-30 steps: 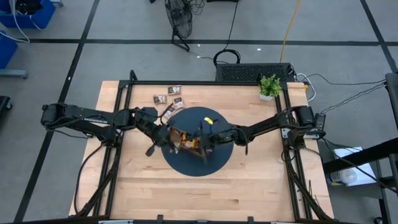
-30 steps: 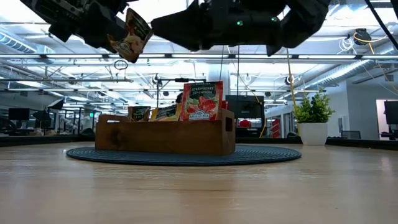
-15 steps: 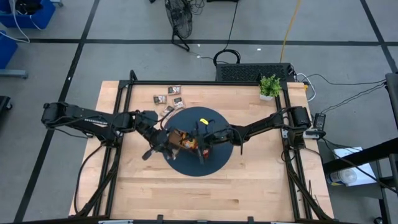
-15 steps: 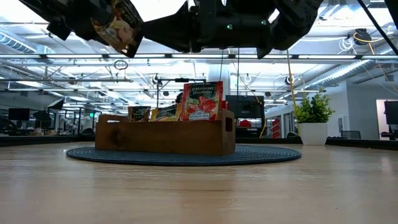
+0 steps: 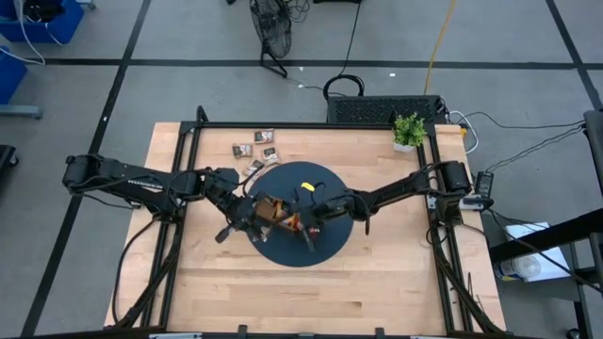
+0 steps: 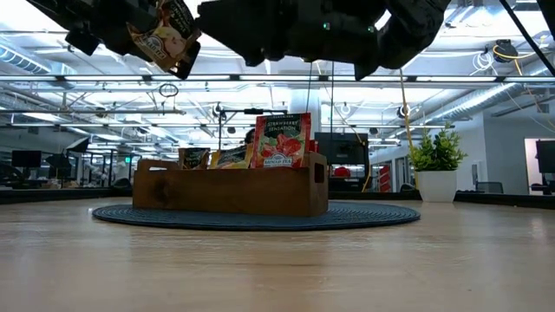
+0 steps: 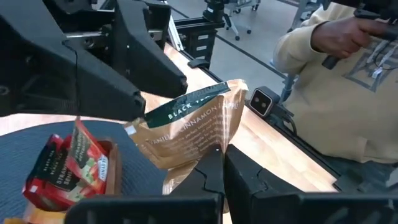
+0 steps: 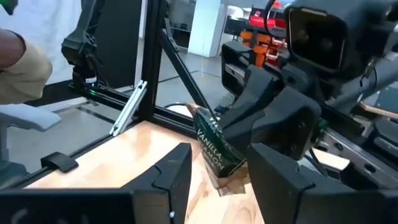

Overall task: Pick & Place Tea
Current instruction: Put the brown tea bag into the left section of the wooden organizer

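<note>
My left gripper point(image 7: 222, 168) is shut on a brown tea sachet point(image 7: 199, 127) high above the wooden tray point(image 6: 230, 192), which stands on a dark round mat point(image 5: 330, 240). The tray holds a red sachet point(image 6: 282, 140), upright, and orange ones beside it. My right gripper point(image 8: 217, 163) faces the left one over the tray. Its fingers stand open on either side of the held sachet's far end point(image 8: 214, 152). Several dark sachets point(image 5: 254, 146) lie flat on the table behind the mat. My left gripper pinches the brown sachet's near end point(image 7: 211, 154) between its two fingers, coming from the table's left and slanting a little down. The sachet sticks out beyond the fingertips, tilted and lifted clear above the tray. My right gripper: I cannot tell whether its fingers point(image 7: 140, 102) touch the sachet's far end.
A small potted plant point(image 5: 409, 130) stands at the table's far right corner. Black frame rails point(image 5: 188, 188) run along the table's sides. A person in a light sweatshirt point(image 7: 336, 93) sits beyond the table's edge. Bare wood lies at the near side point(image 5: 311, 292).
My left gripper has turned a little, and the brown sachet in it has swung up and toward the table's left, still clear of the tray. My right gripper has turned toward the sachet, and its fingers now reach closer to it.
</note>
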